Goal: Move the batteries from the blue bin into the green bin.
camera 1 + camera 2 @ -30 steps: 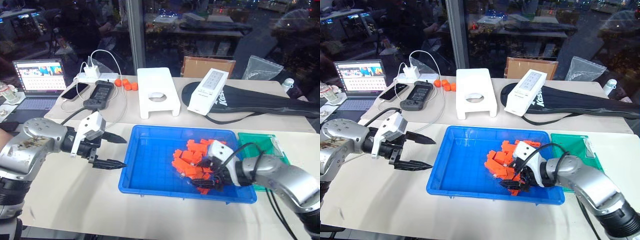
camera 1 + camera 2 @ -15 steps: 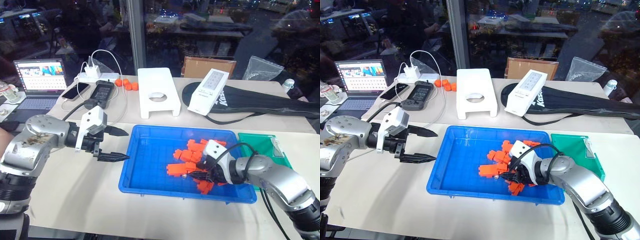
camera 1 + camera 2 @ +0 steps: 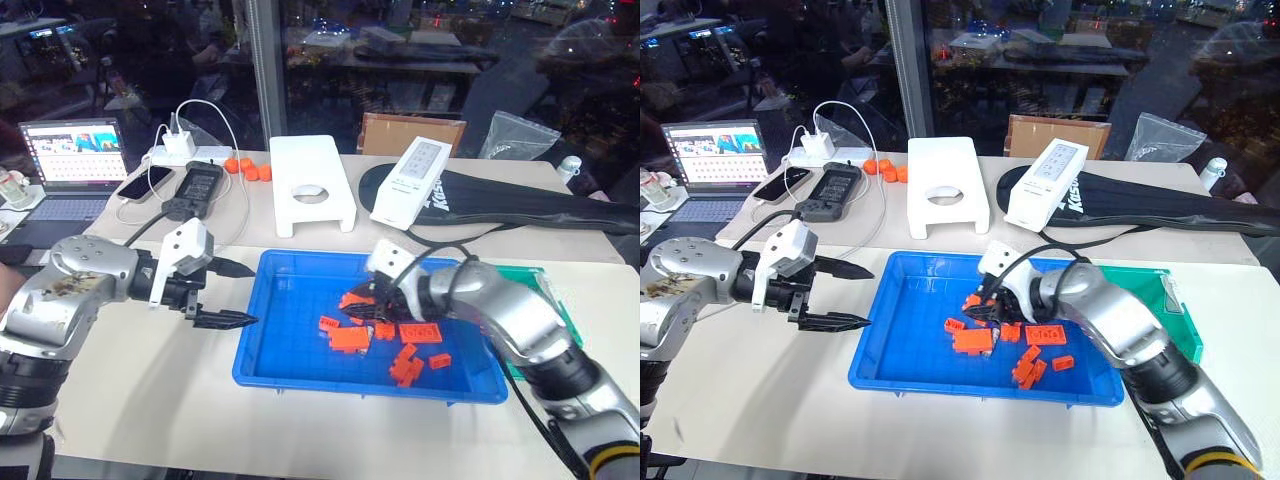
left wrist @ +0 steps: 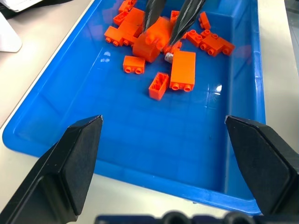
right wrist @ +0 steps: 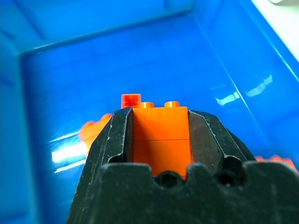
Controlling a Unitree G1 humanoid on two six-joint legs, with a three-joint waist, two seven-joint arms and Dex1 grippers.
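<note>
Oddly, the one battery [image 4: 168,56] I can make out is a small silver-grey end peeking among the orange bricks [image 4: 183,70] in the blue bin [image 3: 290,362], while the right gripper [image 5: 161,135] has its jaws clamped on an orange brick, perhaps clearing clutter. Beside the bin, over the surface [image 3: 150,390], the left gripper [image 3: 228,293] waits, jaws spread. Beyond, the green bin [image 3: 1160,295] sits right up against the blue one.
</note>
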